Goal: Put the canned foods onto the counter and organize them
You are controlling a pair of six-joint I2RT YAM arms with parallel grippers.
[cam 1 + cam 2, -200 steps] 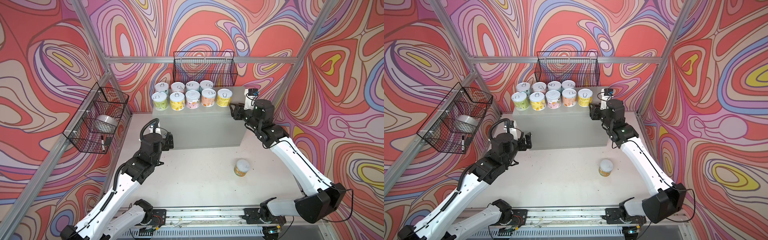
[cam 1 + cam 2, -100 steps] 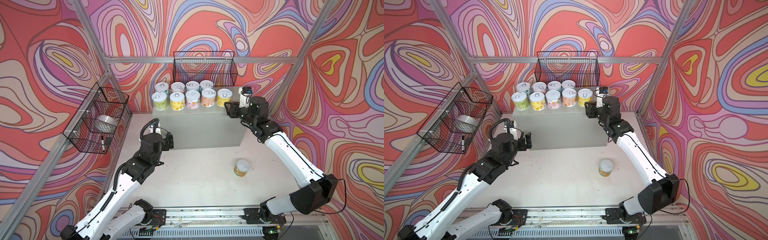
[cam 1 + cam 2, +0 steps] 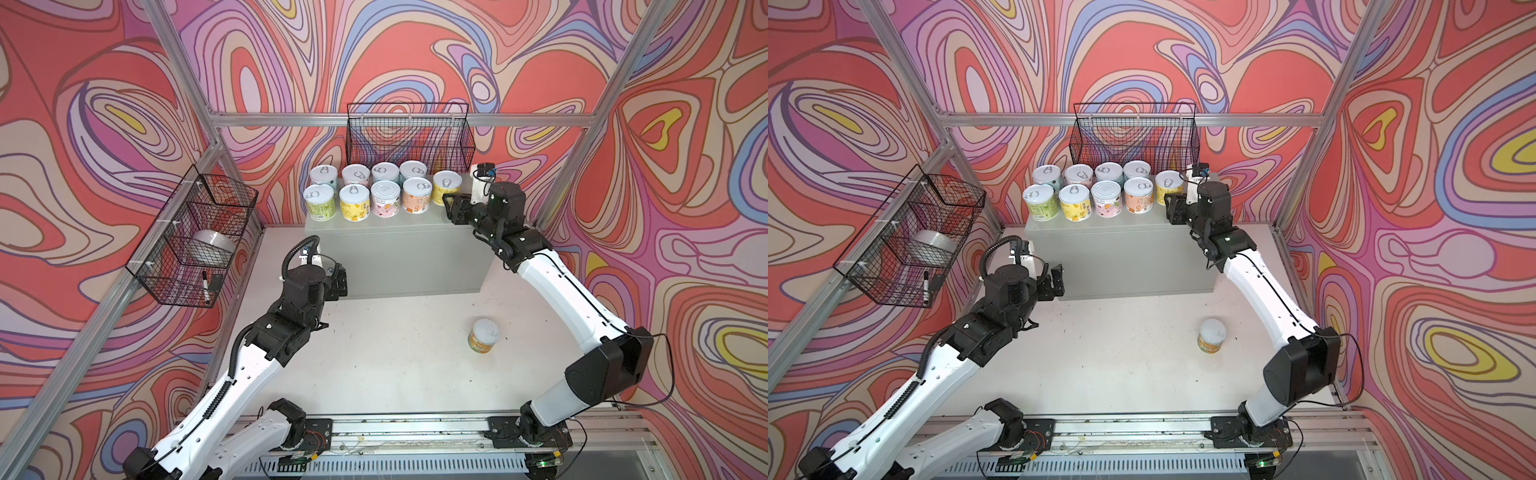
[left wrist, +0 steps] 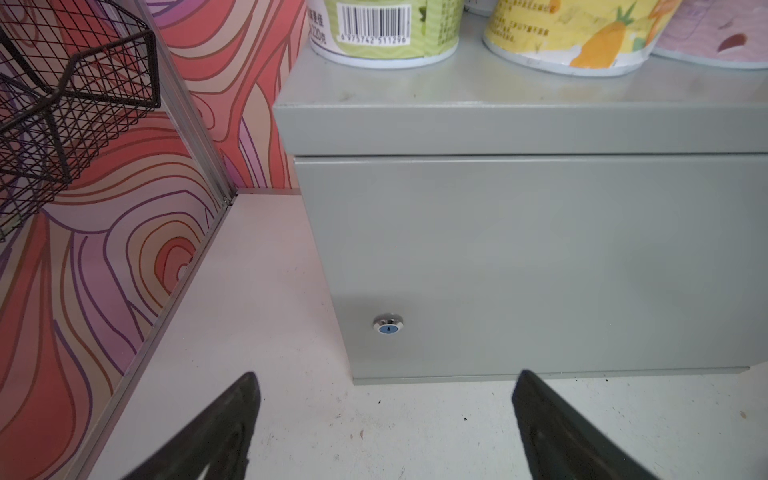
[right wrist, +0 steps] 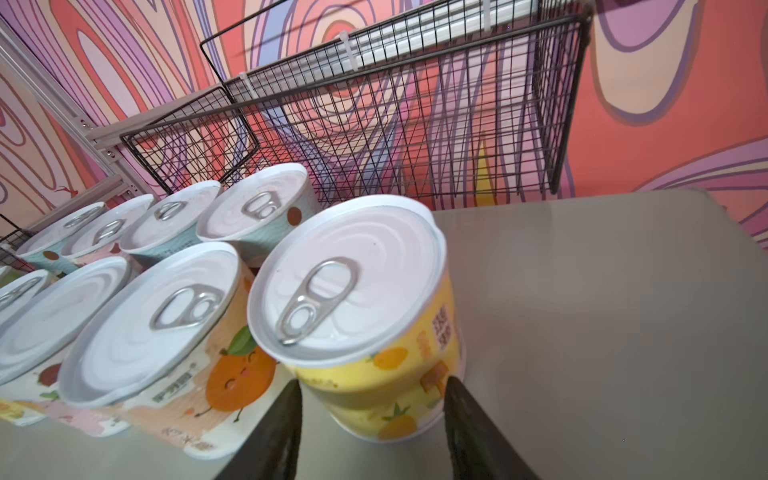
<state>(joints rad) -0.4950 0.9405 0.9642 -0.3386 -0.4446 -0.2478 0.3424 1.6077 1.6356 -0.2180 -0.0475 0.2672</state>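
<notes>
Nearest, toward the lower right of a top view, a lone can [image 3: 484, 336] stands on the scuffed white table [image 3: 395, 374], well apart from the rest. It is the one piece not yet on the counter. Its upper face looks plain and pale, with no pull-tab that I can make out.

Left of centre, the left gripper [image 4: 386, 374] hangs low before the counter [image 3: 395, 257]. Its black tapered fingers are spread wide with nothing between them, probably parked there to leave the other arm room. The counter is a pale grey painted-metal box, flat-topped and sharp-edged, with a small round lock [image 4: 388, 324] low on its front.

Further back, right of centre on the counter top, the right gripper [image 5: 374, 380] meets the yellow can [image 5: 349, 282]. Its fingers stand partway apart, with the tips at the can's lower wall on either side. Whether they clamp it or merely nudge it I cannot tell. The aim looks like moving it back to the right end of the back row.

Nine cans fill the top, packed close in a front row [image 3: 385, 198] of five and a back row [image 3: 356, 174] of four. They are squat cylinders with glossy pastel labels and ringed silvery lids. Behind them hangs a black wire basket [image 3: 409, 133].
</notes>
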